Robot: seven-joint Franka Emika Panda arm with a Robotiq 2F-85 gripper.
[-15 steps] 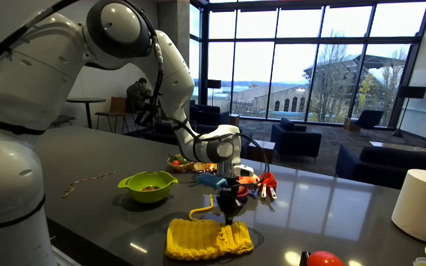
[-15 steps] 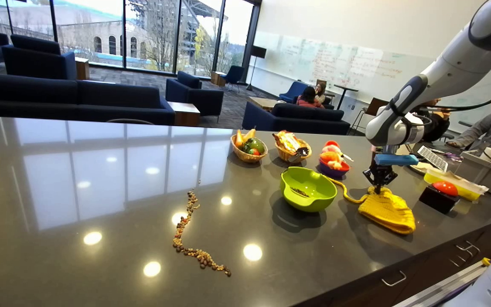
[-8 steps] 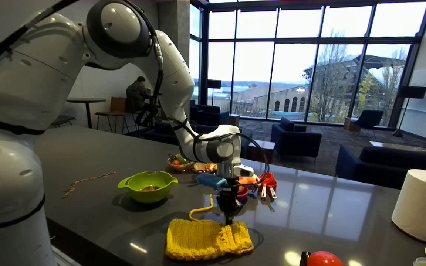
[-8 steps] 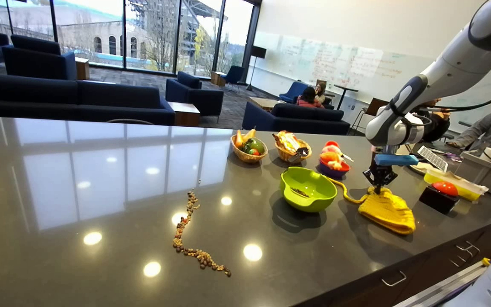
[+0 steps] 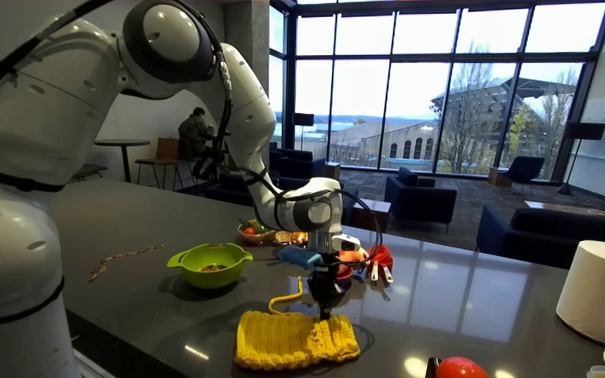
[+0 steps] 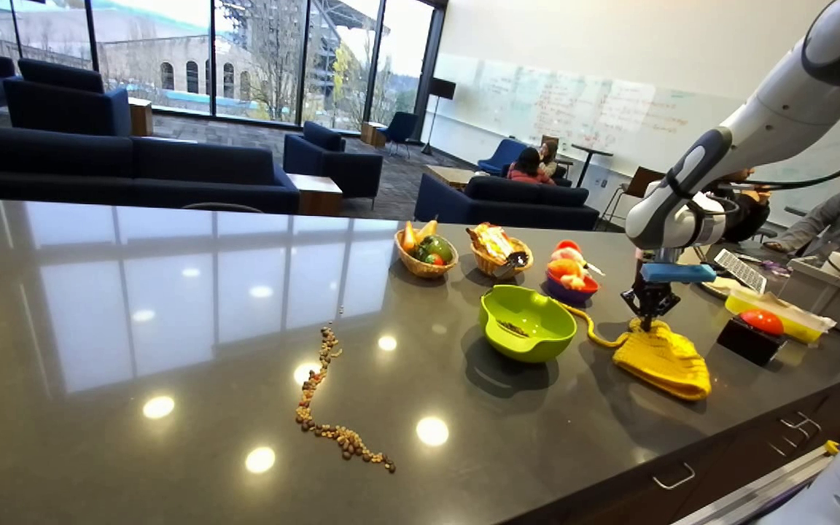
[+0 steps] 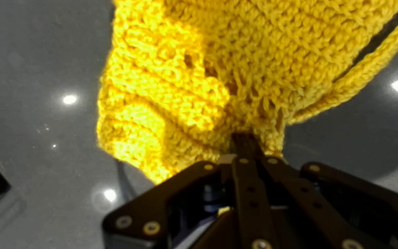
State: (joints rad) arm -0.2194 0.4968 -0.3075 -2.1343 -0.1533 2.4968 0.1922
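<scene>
On the glossy worktop (image 5: 145, 310), the yellow knitted piece (image 5: 281, 340) lies beneath the pincer (image 5: 324, 315); pressed-together fingertips (image 7: 247, 147) contact its far edge; any pinched yarn is hidden.

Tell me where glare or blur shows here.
Wrist view: bright spots on the glossy counter, part of the yellow knit brightly lit, the end effector dark and slightly blurred; both exterior views: windows mirrored in the counter.

Knit cloth (image 5: 294, 341): yellow, ribbed rows. Gripper (image 5: 324, 316) at cloth: black. Cord (image 7: 365, 73) at cloth's edge: yellow. Bowl (image 6: 511, 350) near cloth: lime green. Box (image 6: 744, 343) near cloth: black, red dome (image 6: 761, 321). Counter (image 6: 595, 445) under cloth: dark grey.
</scene>
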